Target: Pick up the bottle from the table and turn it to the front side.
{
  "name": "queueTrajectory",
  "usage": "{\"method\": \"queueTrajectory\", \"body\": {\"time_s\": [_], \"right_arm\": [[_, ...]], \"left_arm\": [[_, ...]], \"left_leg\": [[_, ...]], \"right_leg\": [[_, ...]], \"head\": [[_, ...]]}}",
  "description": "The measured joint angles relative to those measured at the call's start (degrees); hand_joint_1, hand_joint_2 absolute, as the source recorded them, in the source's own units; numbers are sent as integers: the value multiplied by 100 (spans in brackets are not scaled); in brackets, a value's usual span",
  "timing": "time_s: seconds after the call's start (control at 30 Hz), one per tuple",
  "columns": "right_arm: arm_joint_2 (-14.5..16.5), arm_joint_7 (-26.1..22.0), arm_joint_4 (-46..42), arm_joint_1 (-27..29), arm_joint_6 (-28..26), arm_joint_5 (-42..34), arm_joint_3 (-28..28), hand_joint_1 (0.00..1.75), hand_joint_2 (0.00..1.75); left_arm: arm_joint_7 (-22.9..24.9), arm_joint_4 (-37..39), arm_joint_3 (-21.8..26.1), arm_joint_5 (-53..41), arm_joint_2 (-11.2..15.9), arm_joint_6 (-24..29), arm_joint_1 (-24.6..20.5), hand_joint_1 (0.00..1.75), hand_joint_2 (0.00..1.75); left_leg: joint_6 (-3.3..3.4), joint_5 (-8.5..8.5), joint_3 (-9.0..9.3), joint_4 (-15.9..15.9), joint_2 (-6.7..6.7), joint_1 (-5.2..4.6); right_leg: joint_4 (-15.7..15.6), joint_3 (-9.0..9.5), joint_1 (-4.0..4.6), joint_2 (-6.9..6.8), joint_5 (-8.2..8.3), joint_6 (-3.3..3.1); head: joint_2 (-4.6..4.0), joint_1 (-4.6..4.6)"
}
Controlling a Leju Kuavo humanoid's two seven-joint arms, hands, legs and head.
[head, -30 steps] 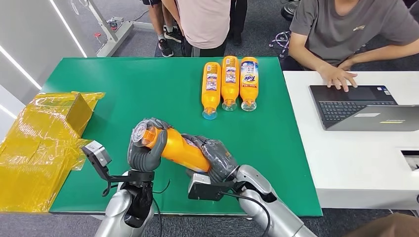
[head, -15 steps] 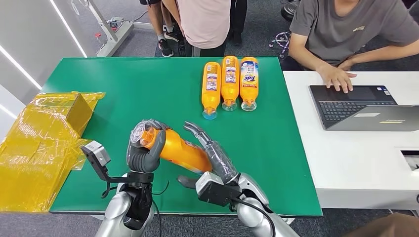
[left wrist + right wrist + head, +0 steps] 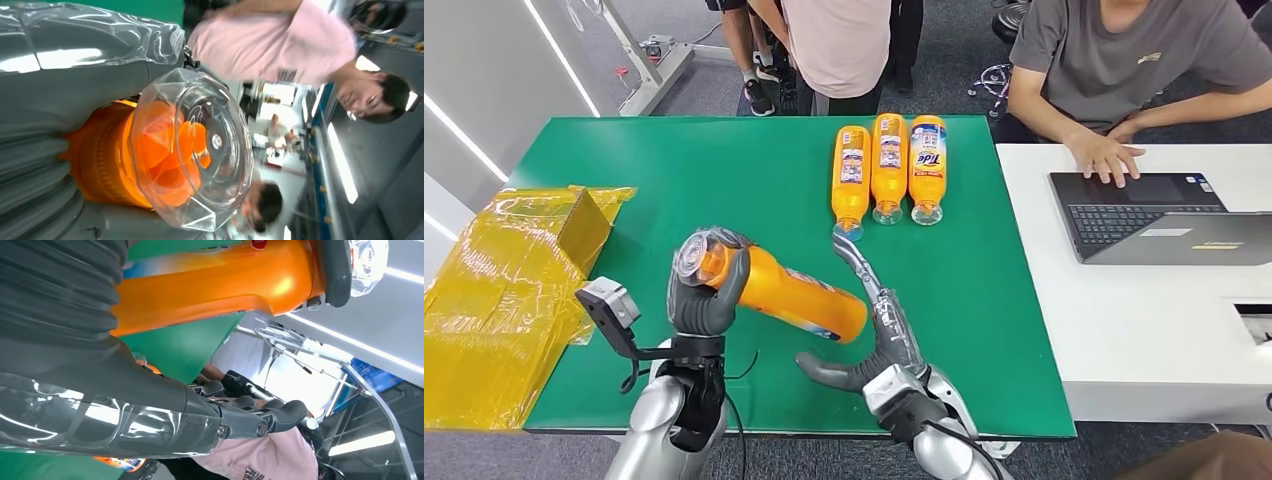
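Left hand grips the orange bottle at its neck, just under the clear cap, holding it off the green table with the base slanting down toward the right hand, which is open, fingers spread just beside the base, holding nothing. Risk, as I judge it: all the weight hangs from one neck grip, so the body could sag or slip during the turn. Three more bottles lie well beyond the right fingertips.

Bare green tabletop lies ahead; three bottles block far right, yellow wrapping crowds the left edge.
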Motion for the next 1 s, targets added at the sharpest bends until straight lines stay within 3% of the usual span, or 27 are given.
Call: {"method": "queueTrajectory", "body": {"time_s": [0.27,0.53,0.8,1.0], "right_arm": [[-19,-162,-8,26,-127,-158,-8,0,175],[-63,-177,-112,204,-316,-243,-93,0,175],[-140,-41,-525,610,-355,-107,-259,0,175],[-178,-78,-589,754,-290,-190,-355,0,175]], "left_arm": [[367,-4,270,-2155,677,902,-397,175,175],[1001,-97,491,-3488,1584,922,-723,175,175],[1693,-98,503,-4374,2855,326,-1312,175,175],[1801,-310,505,-4159,4214,-958,-1435,175,175]], "left_leg": [[-3,2,2,0,6,2],[-3,2,1,-1,13,2],[-6,4,2,-2,22,4],[-8,3,2,-6,44,6]], "right_leg": [[8,-1,2,7,1,-2],[8,-6,2,13,0,-2],[11,-9,3,23,1,-3],[14,-19,4,48,1,-5]], "head": [[0,0],[0,1],[0,1],[0,0]]}}
